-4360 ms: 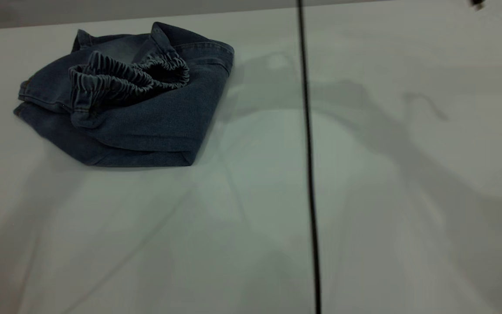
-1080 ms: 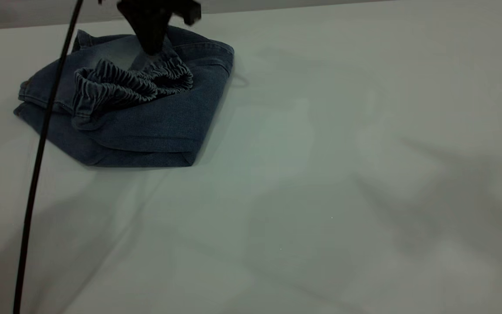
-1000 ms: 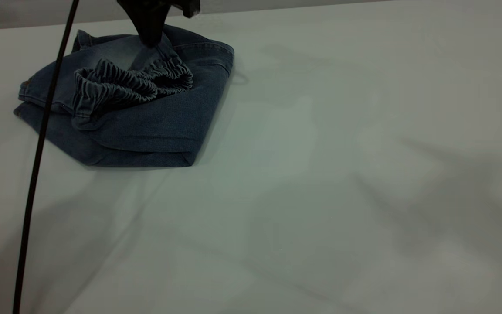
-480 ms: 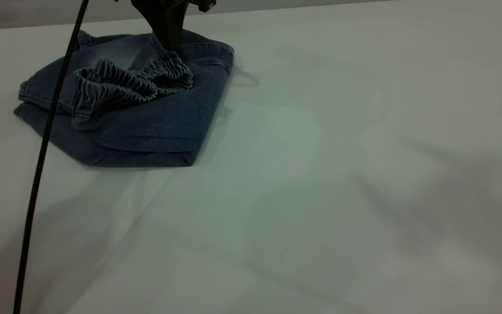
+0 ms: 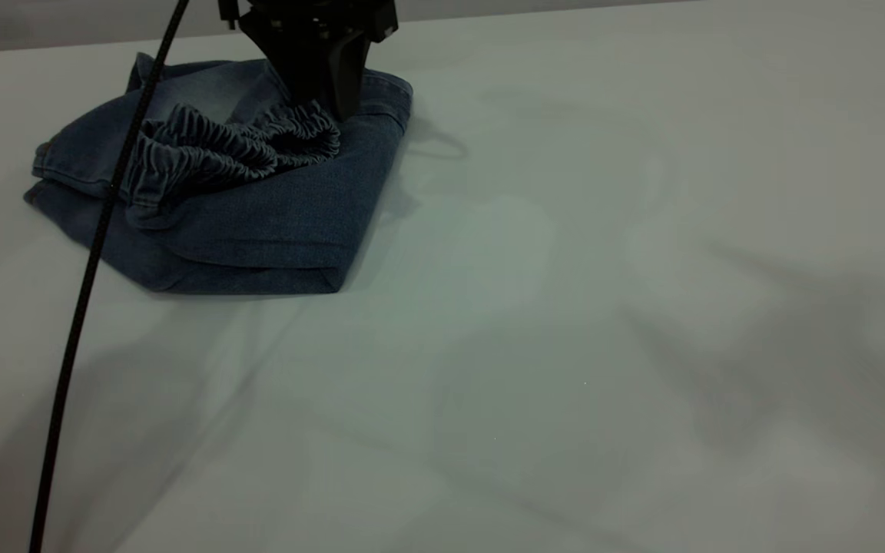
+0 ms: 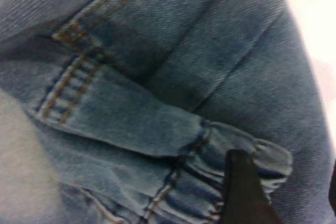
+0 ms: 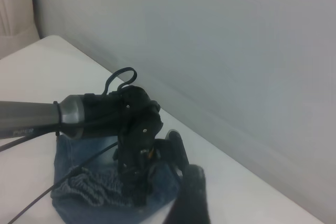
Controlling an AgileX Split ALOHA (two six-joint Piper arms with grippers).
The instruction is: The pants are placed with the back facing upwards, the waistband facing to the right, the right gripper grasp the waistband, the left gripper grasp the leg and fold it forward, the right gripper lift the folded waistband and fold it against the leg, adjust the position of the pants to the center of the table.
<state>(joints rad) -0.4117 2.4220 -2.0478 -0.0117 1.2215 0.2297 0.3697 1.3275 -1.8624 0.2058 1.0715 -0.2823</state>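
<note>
The left gripper (image 5: 333, 104) stood with its jaws spread, pointing down at the far end of the waistband (image 5: 235, 144), one finger (image 6: 244, 192) lying over the ruffled band. The pants (image 5: 258, 207) lay bunched and folded at the far left of the worktop (image 5: 604, 307). The right gripper's jaws could not be judged; only a blurred dark finger (image 7: 190, 198) showed.

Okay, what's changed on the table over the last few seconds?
The left gripper has come in from above and slid rightward along the far edge of the pants, ending low at the right end of the waistband. Its cable swung across with it. The folded pants have not shifted on the table.
</note>
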